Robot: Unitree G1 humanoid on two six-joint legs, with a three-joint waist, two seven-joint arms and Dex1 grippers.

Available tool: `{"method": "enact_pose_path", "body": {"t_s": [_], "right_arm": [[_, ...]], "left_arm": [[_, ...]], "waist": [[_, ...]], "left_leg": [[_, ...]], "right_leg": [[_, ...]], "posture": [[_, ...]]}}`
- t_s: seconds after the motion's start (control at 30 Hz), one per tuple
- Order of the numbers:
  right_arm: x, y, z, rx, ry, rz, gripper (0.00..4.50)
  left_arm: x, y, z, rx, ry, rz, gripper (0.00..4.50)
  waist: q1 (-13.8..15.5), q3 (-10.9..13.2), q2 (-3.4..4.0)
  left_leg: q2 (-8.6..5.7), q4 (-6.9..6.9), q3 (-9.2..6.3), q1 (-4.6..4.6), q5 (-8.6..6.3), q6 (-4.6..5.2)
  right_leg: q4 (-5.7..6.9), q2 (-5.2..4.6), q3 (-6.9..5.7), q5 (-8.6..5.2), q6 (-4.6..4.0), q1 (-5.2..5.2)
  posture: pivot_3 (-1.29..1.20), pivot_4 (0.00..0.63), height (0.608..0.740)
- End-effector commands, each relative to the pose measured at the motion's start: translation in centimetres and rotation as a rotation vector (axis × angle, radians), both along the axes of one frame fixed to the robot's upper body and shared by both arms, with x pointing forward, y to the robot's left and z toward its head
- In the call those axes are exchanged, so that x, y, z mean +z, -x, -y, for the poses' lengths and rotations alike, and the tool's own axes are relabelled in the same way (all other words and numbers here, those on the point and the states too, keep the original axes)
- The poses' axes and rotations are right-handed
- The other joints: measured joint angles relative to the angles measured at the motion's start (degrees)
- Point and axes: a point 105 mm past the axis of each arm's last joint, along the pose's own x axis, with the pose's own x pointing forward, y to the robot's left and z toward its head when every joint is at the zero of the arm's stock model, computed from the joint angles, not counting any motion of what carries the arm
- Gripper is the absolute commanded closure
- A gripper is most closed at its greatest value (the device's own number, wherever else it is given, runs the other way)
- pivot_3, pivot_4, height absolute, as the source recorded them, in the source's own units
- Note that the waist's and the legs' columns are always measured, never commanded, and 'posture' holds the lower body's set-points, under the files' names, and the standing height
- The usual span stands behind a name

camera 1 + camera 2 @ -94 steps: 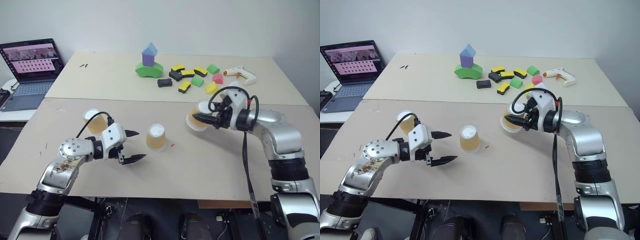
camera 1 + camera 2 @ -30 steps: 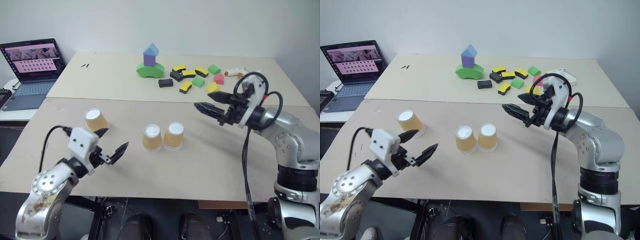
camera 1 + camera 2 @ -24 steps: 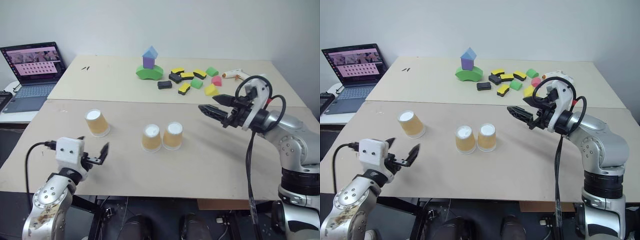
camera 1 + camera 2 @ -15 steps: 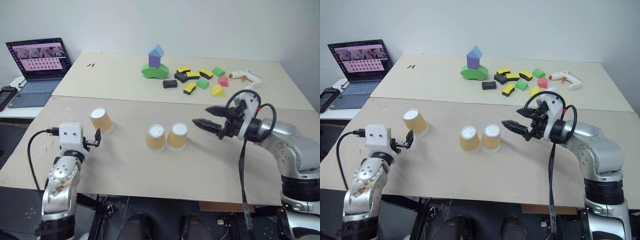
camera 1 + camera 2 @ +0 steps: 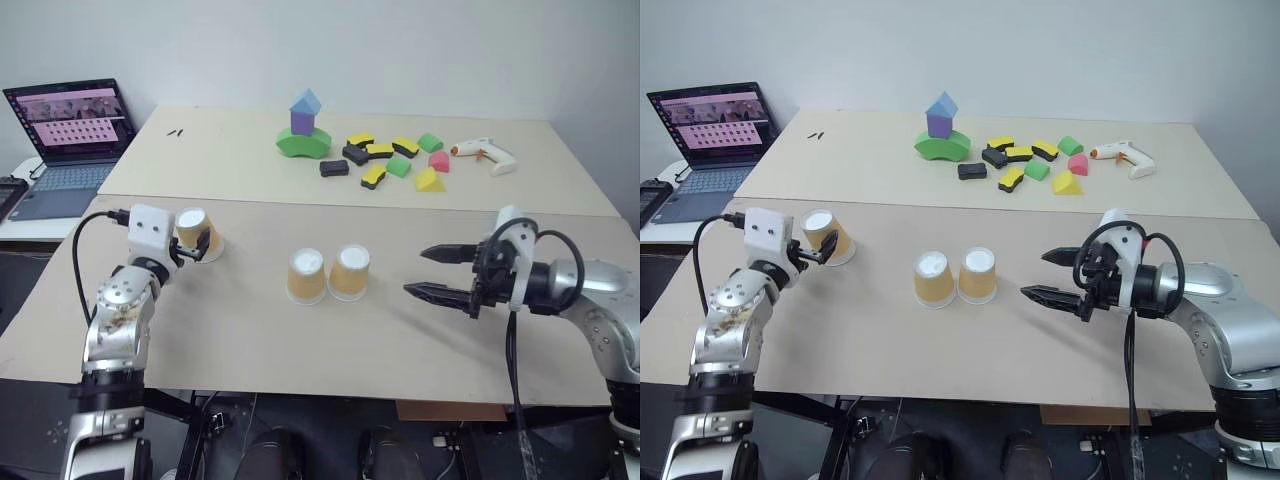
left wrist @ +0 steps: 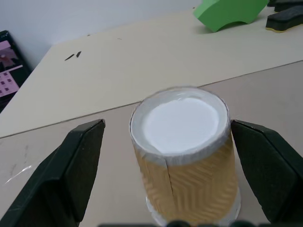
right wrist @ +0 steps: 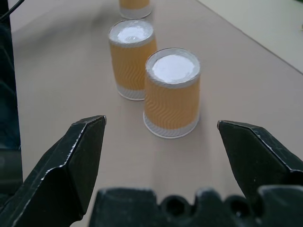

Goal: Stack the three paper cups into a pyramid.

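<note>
Two paper cups stand upside down and side by side in the middle of the near table, the left cup [image 5: 306, 277] touching the right cup [image 5: 350, 272]. The third cup [image 5: 195, 234] stands upside down at the left. My left gripper [image 5: 823, 248] is open around this third cup [image 6: 182, 151], one finger [image 6: 71, 175] on each side with a gap to the cup. My right gripper [image 5: 417, 272] is open and empty, a short way to the right of the pair and pointing at the nearer cup [image 7: 171, 92].
On the far table stand a green-purple-blue block tower [image 5: 303, 125], several loose foam blocks [image 5: 390, 160] and a white glue gun [image 5: 482, 153]. An open laptop [image 5: 65, 130] sits on a side table at the far left. A seam [image 5: 400, 207] divides the two tables.
My left gripper has moved forward to the third cup and now straddles it. My right gripper has drawn back from the pair. The camera view has shifted.
</note>
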Motion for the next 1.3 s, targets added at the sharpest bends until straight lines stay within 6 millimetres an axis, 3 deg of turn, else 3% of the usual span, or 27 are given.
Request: {"method": "enact_pose_path", "body": {"t_s": [0.03,0.2,0.57,0.67,0.77,1.03,1.13,1.3], "right_arm": [[1.1,-0.1,-0.1,0.003,0.022,0.072,0.09],[0.9,-0.2,0.0,-0.014,0.021,0.072,0.09],[1.0,-0.2,0.2,-0.022,0.022,0.073,0.09],[1.0,-0.4,0.3,-0.031,0.021,0.077,0.0],[1.1,-0.4,0.4,-0.033,0.016,0.078,0.0],[1.0,-0.5,0.4,-0.049,0.017,0.079,0.0],[0.9,-0.8,0.5,-0.062,0.02,0.083,0.0],[0.9,-0.8,0.5,-0.074,0.01,0.085,0.0]], "left_arm": [[1.2,-0.6,1.2,-0.091,-0.004,0.035,0.0],[0.9,-1.3,1.9,-0.119,0.099,-0.004,0.0],[0.8,-1.2,1.9,-0.11,0.109,-0.005,0.0],[0.8,-1.3,1.9,-0.111,0.118,-0.004,0.81],[0.8,-1.3,1.9,-0.108,0.116,-0.01,1.89],[1.7,-1.6,2.7,-0.14,0.095,0.01,1.89],[4.2,-1.8,4.8,-0.245,0.13,0.065,1.89],[12.2,-0.3,10.1,-0.588,0.242,0.173,1.89]], "waist": [[0.24,0.01,-0.01],[0.38,0.05,-0.08],[0.29,0.07,-0.11],[0.36,0.07,-0.11],[0.37,0.07,-0.12],[0.4,0.07,-0.12],[0.46,0.1,-0.17],[0.53,0.18,-0.3]], "left_leg": [[-0.01,-0.01,-0.01,-0.03,0.0,0.0],[-0.01,0.01,-0.07,-0.1,0.0,0.0],[-0.02,0.04,-0.11,-0.09,0.01,0.01],[-0.02,0.04,-0.14,-0.1,0.01,0.01],[-0.03,0.04,-0.16,-0.1,0.01,0.01],[-0.03,0.05,-0.19,-0.09,0.01,0.01],[-0.03,0.06,-0.21,-0.12,0.01,0.01],[-0.05,0.37,-0.54,-0.44,0.01,0.02]], "right_leg": [[-0.03,-0.01,-0.04,0.0,0.0,0.0],[-0.07,-0.02,-0.17,0.0,0.01,0.02],[-0.07,-0.02,-0.2,0.0,0.01,0.06],[-0.07,-0.02,-0.21,0.0,0.01,0.07],[-0.09,-0.03,-0.24,0.0,0.01,0.09],[-0.09,-0.04,-0.26,0.0,0.01,0.11],[-0.1,-0.04,-0.31,0.0,0.01,0.12],[-0.1,-0.11,-0.74,-0.01,0.02,0.14]], "posture": [[0.0,0.15,0.691],[0.0,0.15,0.691],[0.0,0.15,0.691],[0.0,0.15,0.691],[0.0,0.15,0.691],[0.0,0.15,0.691],[0.0,0.15,0.691],[0.0,0.15,0.691]]}}
